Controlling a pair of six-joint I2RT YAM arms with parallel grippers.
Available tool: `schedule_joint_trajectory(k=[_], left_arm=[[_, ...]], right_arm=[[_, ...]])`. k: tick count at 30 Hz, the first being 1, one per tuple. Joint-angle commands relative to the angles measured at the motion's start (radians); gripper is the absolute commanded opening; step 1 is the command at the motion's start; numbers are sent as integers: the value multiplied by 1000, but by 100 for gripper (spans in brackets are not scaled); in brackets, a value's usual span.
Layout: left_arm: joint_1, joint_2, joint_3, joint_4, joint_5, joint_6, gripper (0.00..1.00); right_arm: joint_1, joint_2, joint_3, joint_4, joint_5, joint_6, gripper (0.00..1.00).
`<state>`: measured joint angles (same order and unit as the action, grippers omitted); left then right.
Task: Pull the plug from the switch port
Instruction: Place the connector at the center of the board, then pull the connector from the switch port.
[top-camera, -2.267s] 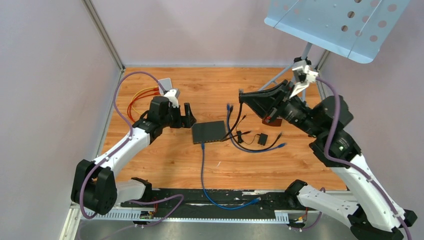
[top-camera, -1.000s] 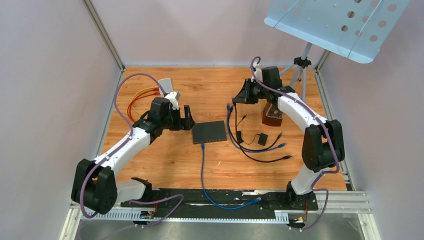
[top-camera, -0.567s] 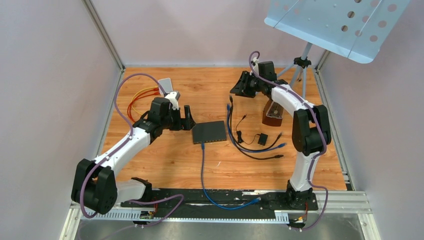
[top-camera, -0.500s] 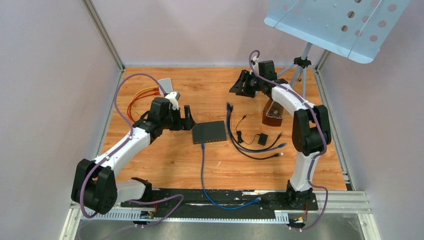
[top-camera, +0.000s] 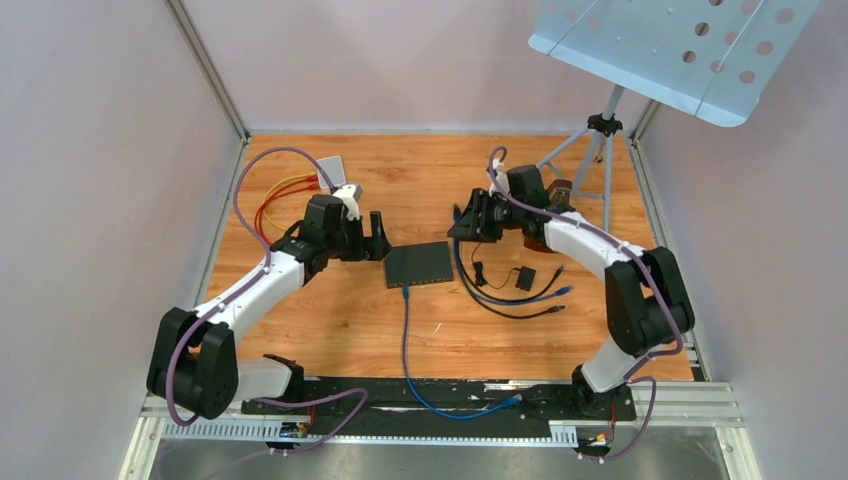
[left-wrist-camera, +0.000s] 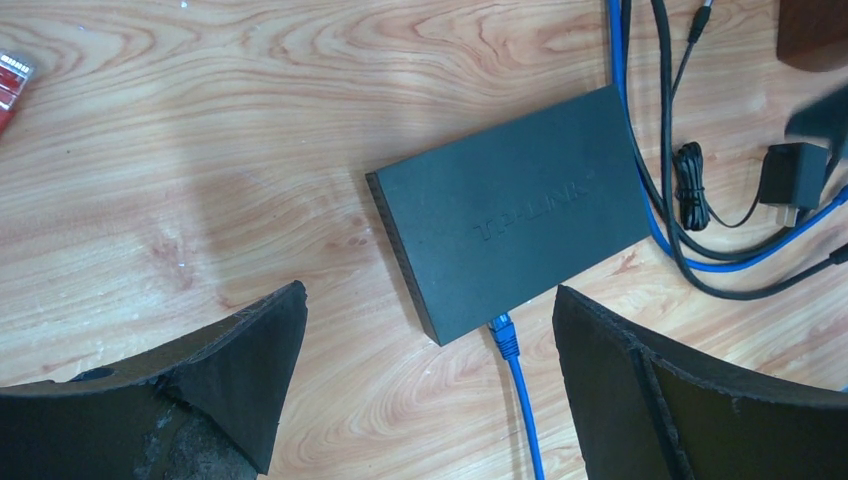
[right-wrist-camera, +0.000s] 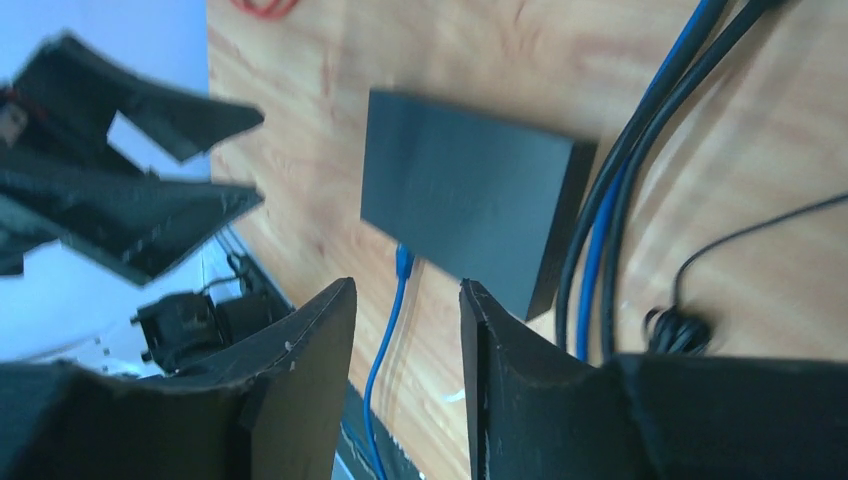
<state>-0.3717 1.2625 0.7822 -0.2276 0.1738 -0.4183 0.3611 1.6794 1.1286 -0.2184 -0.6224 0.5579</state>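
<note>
Left gripper (top-camera: 376, 236): jaws spread wide with nothing between them. It hangs just beside the switch's back left corner.
Right gripper (top-camera: 463, 222): jaws partly apart with a clear gap, gripping nothing. It sits by the switch's back right corner, above the loose cables.
Switch (top-camera: 418, 264): a flat black box with lettering on its top face, lying on the table (top-camera: 330, 320) between the two grippers.
Plug (left-wrist-camera: 503, 330): blue and seated in a port on the switch's near side. Neither gripper touches it.
Blue cable (top-camera: 404, 350): runs from the plug toward the near edge, then curves right along the black rail.
Loose cables (top-camera: 500, 297): blue and black strands curling just right of the switch.
Adapter (top-camera: 525, 277): small and black, lying among those strands.
Coloured wires (top-camera: 280, 195): red, orange and yellow loops at the back left, well apart from the switch.
Stand (top-camera: 600, 130): a tripod at the back right carrying a perforated pale-blue tray.
</note>
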Motion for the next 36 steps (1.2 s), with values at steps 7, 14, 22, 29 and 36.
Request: schedule_joint_trajectory(k=[7,14,22,29,36], left_arm=[[-2,12,17,17,-15,6,100],[-3,22,19,21,-8,-8,100],[-3,-1,2,14,-15,-10,100],[-3,-1,-4,13,-13,-7,100],[-3,9,-2,15,-10,-1,100]], right_arm=[[83,-216,-279,120,331,154,44],[82,-141,-249,83,248,72,18],[85,-66,-250,102,241,56,19],[85,6,-211,97,210,44,17],[84,72,-139,45,248,-16,5]])
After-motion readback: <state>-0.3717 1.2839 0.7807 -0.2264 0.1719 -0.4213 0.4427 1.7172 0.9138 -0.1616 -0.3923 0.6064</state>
